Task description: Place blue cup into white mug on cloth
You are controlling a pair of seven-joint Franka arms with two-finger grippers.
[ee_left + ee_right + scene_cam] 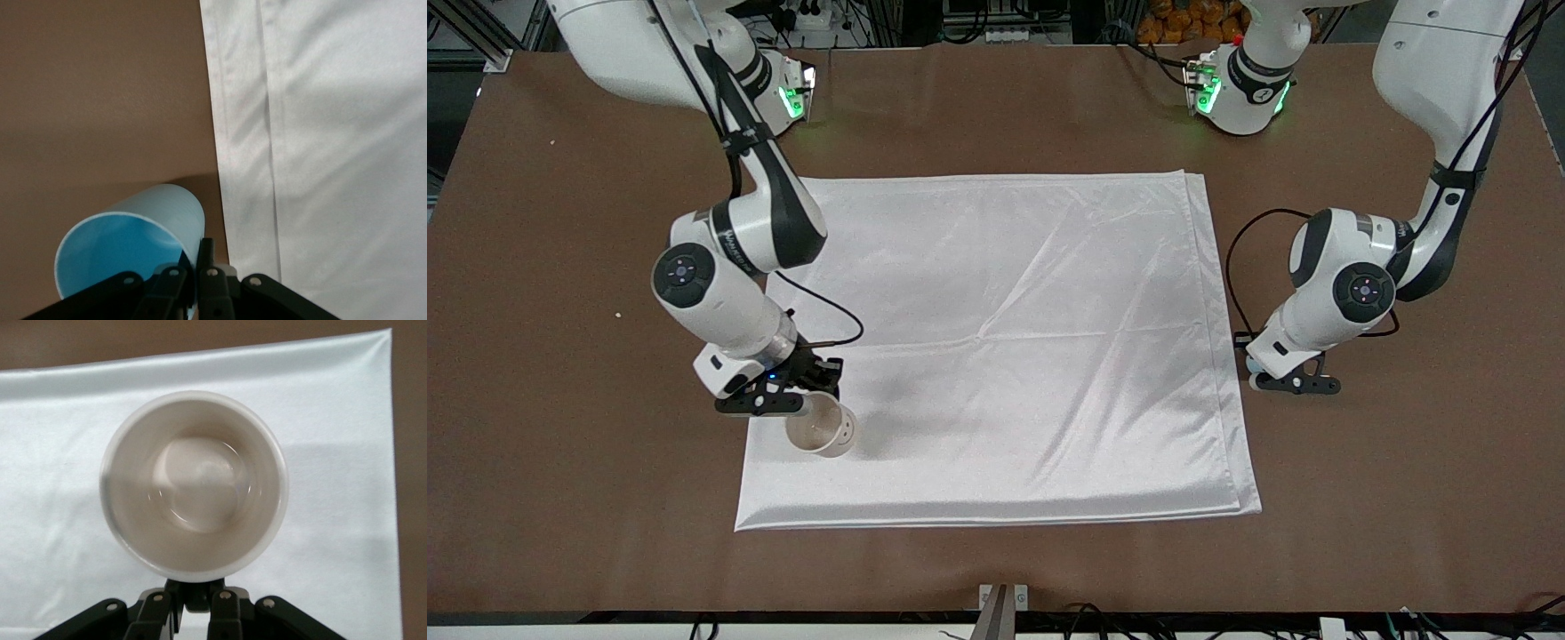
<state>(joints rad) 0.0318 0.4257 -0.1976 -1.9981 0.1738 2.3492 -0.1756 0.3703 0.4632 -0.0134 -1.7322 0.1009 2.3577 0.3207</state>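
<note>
The white mug (824, 428) is held well above the cloth (1005, 338), at the cloth's corner nearest the front camera at the right arm's end. My right gripper (800, 400) is shut on the mug's rim. The right wrist view looks down into the empty mug (193, 487), with the gripper (200, 590) at its rim. My left gripper (1294, 384) is low over the bare table beside the cloth's edge at the left arm's end. It is shut on the wall of the blue cup (127, 247), which is tilted in the left gripper (199, 252). The cup is hidden in the front view.
The brown table (1405, 498) lies bare around the cloth. The cloth's doubled edge (243, 153) runs close beside the blue cup. A small metal bracket (1003, 597) sits at the table edge nearest the front camera.
</note>
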